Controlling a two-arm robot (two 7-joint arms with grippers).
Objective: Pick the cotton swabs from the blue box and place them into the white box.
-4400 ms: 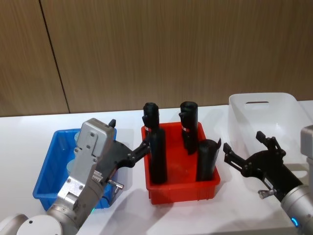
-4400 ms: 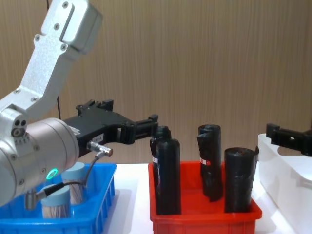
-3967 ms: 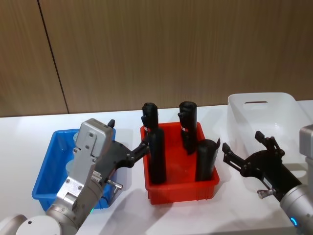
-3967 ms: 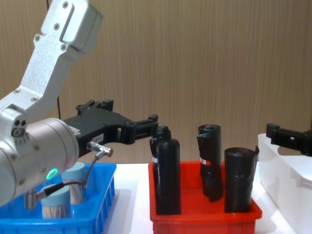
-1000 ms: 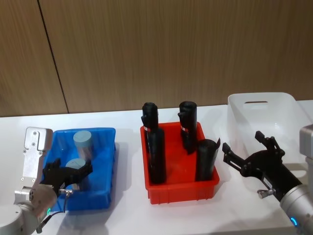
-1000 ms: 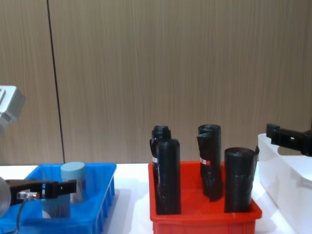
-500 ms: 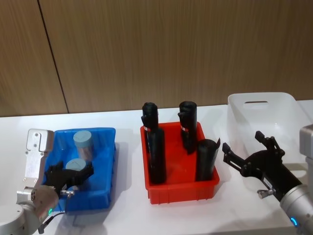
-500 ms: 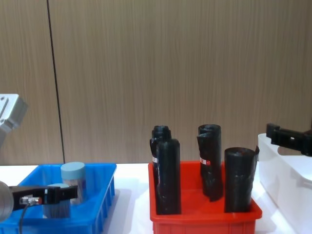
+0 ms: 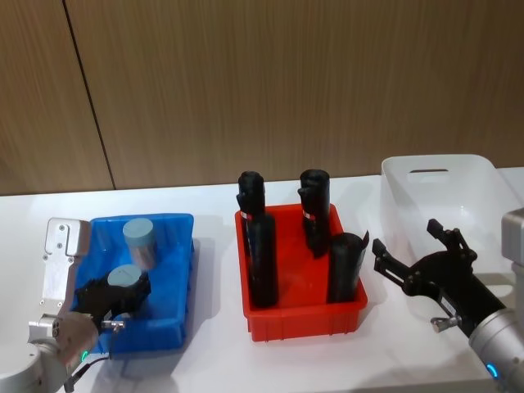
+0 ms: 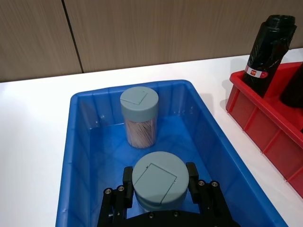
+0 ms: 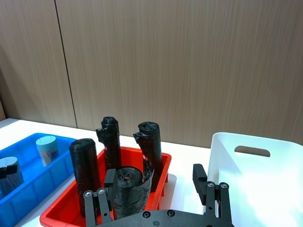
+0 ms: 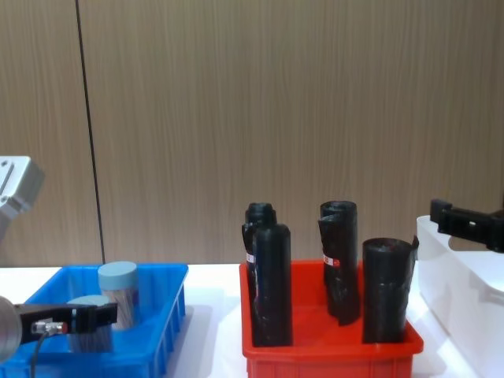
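Two tubs of cotton swabs stand in the blue box [image 10: 80, 156], which sits by the left end of the counter [image 9: 213, 352]. Both tubs stand straight up, with their long way going up and down and their round pale blue lids on top. The sticks inside point up and down too.

The near tub [image 10: 158, 182] is in the front part of the blue box, closer to the front edge of the counter. The left pincer [image 9: 121, 292] is down inside the box, pinching this tub. One black finger presses on each side of it, just under the lid. The far tub [image 10: 138, 116] stands alone in the back part of the box, a little apart from the near tub, and nothing touches it.

A red box [image 9: 303, 318] sits in the middle of the counter. Four black rolls [image 9: 262, 262] stand up in it, two at the back and two at the front.

The white box [image 9: 479, 192] sits by the right end of the counter, with its oval handle hole on the back wall. There are no tubs in it.

The right pincer [image 9: 407, 239] hangs above the counter near the front edge, between the red box and the white box. Its fingers are spread wide and hold nothing
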